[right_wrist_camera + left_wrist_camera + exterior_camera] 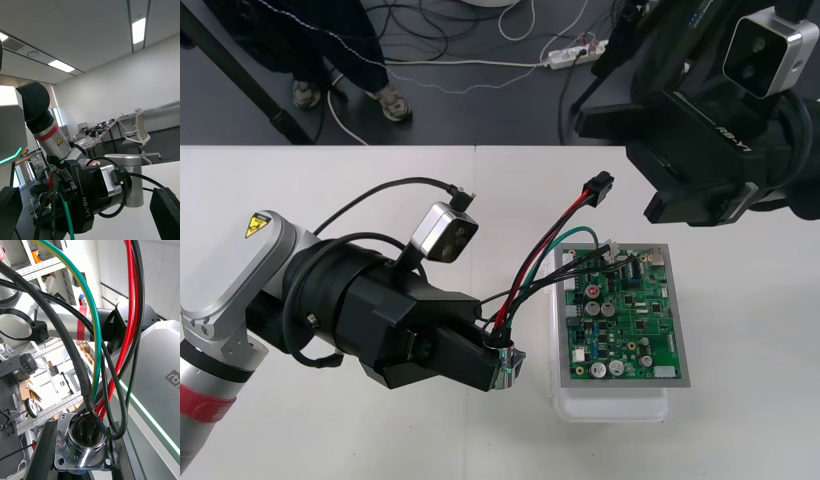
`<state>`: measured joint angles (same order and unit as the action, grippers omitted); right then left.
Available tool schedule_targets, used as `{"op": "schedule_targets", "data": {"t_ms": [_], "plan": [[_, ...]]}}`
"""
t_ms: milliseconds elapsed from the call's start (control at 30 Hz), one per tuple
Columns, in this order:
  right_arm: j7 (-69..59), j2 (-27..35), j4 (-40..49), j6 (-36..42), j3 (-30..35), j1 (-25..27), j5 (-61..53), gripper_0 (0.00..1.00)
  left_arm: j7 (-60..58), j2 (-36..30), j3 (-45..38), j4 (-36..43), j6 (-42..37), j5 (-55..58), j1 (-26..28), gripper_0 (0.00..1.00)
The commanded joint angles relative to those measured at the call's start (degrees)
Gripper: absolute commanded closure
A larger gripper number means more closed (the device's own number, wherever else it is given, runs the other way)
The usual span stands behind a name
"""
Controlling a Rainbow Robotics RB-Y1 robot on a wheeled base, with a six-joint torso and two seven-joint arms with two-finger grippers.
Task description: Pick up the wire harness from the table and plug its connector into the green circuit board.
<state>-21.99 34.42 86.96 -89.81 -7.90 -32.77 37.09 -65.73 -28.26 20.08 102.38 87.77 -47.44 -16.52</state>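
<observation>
Robotics lab: a light worktop (pixel 330 190) carries a green circuit board (pixel 625 315), with cables (pixel 430 40) and a power strip (pixel 575 55) strewn over the dark floor (pixel 480 115) beyond. Overhead, strip lights (pixel 138 30) shine over equipment-laden benches (pixel 93 137) and a swivel chair (pixel 137 133).

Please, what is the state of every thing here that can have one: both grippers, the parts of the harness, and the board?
Left gripper: shut on the round socket, beside the board.
Right gripper: open, fingers near the plug, not gripping it.
Plug: free, not in the board.
Wires: arch from socket to plug.
Green circuit board: flat on its white base, harness not connected.
</observation>
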Motion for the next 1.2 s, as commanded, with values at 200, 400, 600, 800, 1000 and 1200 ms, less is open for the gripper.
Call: {"op": "schedule_targets", "data": {"t_ms": [200, 400, 600, 800, 1000, 1200], "plan": [[1.07, -0.67, 2.25, -0.19, -3.44, -2.47, -2.11, 0.0, -1.07, 0.75, 0.4, 2.3, 2.23, 0.51, -0.18, 1.0], [1.07, -1.54, 3.3, -0.19, -3.97, -2.47, -2.11, 0.0, -0.89, 0.75, 0.31, 2.3, 2.23, 0.6, -0.18, 1.0], [1.07, -2.42, 4.27, -0.19, -4.05, -2.47, -2.11, 0.0, -0.89, 0.66, 0.31, 2.3, 2.23, 0.6, -0.18, 1.0], [0.98, -2.42, 4.79, -0.19, -4.41, -2.47, -2.37, 0.0, -0.72, 0.66, 0.4, 2.3, 2.23, 0.6, -0.18, 1.0], [0.89, -2.42, 5.06, -0.19, -4.58, -2.47, -2.55, 0.0, -0.72, 0.66, 0.4, 2.3, 2.23, 0.6, -0.18, 1.0], [0.81, -2.42, 5.06, -0.19, -4.76, -2.47, -2.63, 0.83, -0.63, 0.75, 0.4, 2.3, 2.23, 0.6, -0.18, 1.0]]}}
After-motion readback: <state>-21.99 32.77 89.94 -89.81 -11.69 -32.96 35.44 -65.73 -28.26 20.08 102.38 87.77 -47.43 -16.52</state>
